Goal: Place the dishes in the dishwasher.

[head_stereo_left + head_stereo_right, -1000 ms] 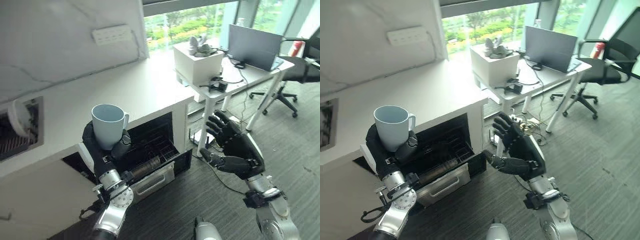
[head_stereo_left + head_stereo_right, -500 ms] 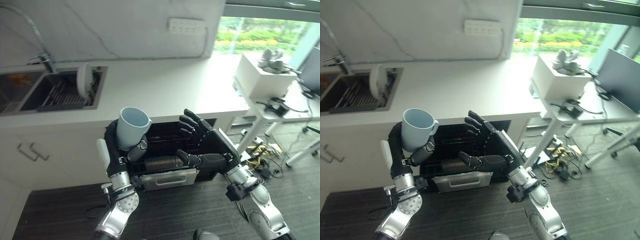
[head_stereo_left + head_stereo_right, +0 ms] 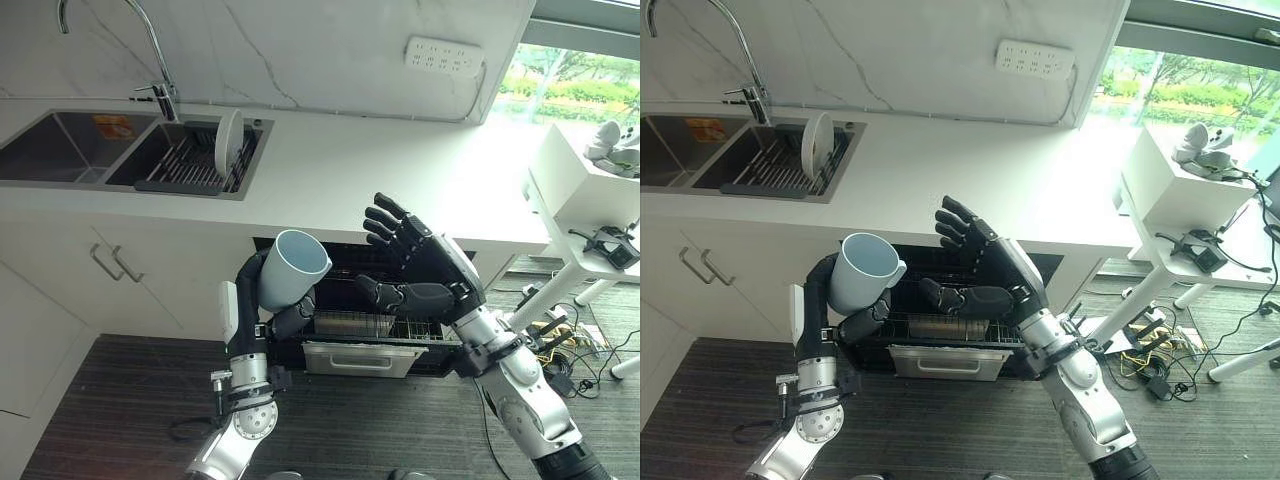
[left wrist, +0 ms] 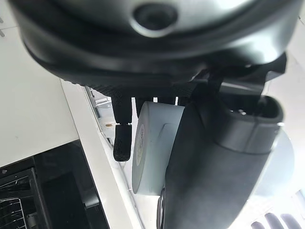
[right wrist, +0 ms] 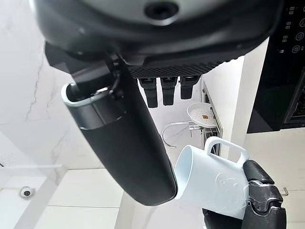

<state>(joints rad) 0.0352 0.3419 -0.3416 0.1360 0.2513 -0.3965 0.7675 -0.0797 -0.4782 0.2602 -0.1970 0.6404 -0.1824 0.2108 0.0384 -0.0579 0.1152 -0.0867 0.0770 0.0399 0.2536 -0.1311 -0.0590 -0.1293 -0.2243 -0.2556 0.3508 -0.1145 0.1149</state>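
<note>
My left hand (image 3: 262,300) is curled round the pale blue mug (image 3: 288,270), holding it tilted before the open dishwasher (image 3: 400,325) under the worktop's (image 3: 400,190) front edge. My right hand (image 3: 420,270) hangs beside it, fingers spread. The right wrist view reveals the mug's handle (image 5: 228,147); the head views add a plate (image 3: 228,140) racked by the sink (image 3: 70,145).

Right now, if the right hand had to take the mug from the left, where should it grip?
Probably the handle: it sticks out on the mug's right side, toward the open right hand, and it is bare. The left hand wraps the mug's lower body, so come in sideways from the right, fingers hooked round the handle.
</note>
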